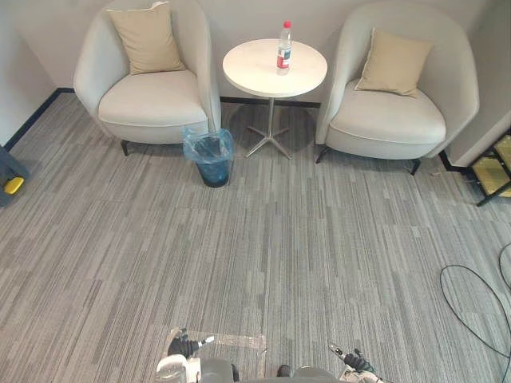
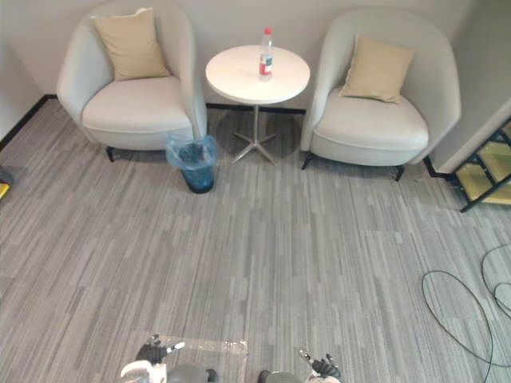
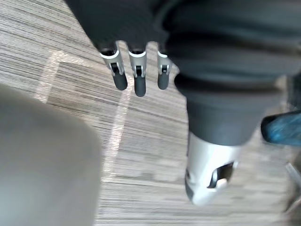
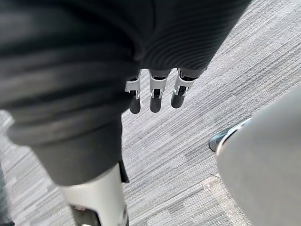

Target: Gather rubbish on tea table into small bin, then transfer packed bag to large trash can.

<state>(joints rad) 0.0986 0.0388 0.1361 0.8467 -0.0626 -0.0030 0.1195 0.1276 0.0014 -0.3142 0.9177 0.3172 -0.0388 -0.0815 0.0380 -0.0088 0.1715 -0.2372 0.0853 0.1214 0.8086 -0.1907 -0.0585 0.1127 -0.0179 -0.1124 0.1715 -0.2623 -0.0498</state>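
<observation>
A clear plastic bottle (image 1: 284,47) with a red cap and red label stands upright on the round white tea table (image 1: 255,72) between two armchairs. A small dark bin (image 1: 211,157) lined with a blue bag sits on the carpet left of the table's leg. My left hand (image 1: 185,345) hangs low at the bottom edge of the view, far from the table; its fingers (image 3: 136,77) are straight and hold nothing. My right hand (image 1: 353,361) hangs at the bottom right, its fingers (image 4: 155,92) likewise straight and empty.
Two cream armchairs (image 1: 152,88) (image 1: 395,104) with tan cushions flank the table against the wall. A black-framed shelf (image 1: 495,167) stands at the right. A dark object with a yellow part (image 1: 11,179) lies at the left edge. Grey striped carpet stretches between me and the table.
</observation>
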